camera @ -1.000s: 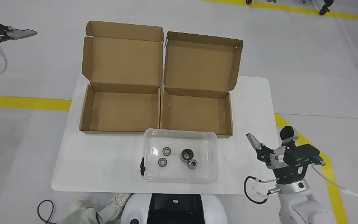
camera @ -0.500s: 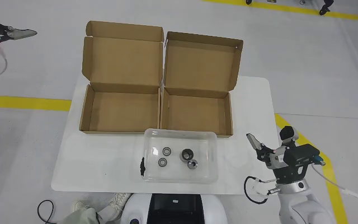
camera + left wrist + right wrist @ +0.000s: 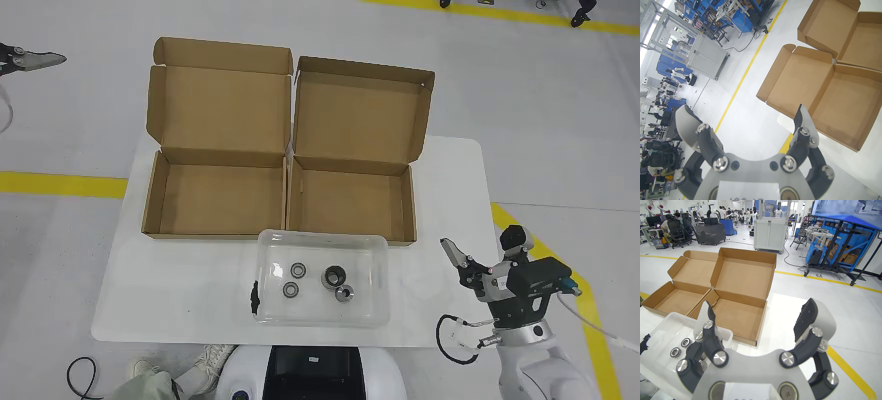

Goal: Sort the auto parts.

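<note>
Sorting has not begun, I judge. My left hand (image 3: 742,113) and right hand (image 3: 759,311) are released, grasping nothing. The parts (image 3: 333,275) lie in a tray (image 3: 322,235) at the counter's (image 3: 450,180) near edge, with boxes (image 3: 215,200) behind. Next, I should lower a hand into the tray and pinch one part. No writing is legible.

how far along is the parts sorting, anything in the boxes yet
Done: nothing; the left box and the right box are both bare inside. In hand: nothing; the left gripper and the right gripper are open and empty. Left: all of it; a small ring, a second small ring, a dark ring and a silver piece lie in the clear tray.
</note>
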Action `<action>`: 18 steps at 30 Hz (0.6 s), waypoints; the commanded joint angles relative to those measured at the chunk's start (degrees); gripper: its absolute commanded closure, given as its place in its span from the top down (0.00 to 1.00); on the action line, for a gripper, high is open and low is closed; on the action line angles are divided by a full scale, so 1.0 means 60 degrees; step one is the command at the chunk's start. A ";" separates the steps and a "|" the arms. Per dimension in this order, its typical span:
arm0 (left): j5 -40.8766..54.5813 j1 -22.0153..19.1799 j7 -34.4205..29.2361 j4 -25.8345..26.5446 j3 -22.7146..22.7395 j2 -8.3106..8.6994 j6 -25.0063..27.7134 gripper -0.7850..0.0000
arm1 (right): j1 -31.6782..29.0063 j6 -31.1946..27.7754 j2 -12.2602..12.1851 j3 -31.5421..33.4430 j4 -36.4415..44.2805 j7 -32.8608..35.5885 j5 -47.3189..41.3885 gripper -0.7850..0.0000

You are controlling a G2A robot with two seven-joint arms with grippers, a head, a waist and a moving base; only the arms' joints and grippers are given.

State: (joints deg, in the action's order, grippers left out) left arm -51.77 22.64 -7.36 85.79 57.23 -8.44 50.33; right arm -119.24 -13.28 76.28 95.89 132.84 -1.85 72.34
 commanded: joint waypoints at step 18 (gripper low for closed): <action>0.0000 0.0000 0.0000 0.0000 0.0000 0.0000 0.0000 1.00 | 0.0269 -0.0028 -0.0021 -0.0173 -0.0266 0.0517 0.0218 1.00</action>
State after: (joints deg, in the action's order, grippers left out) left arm -51.77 22.64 -7.36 85.79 57.23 -8.44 50.33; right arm -118.34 -13.31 76.20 95.35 131.82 -0.08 73.35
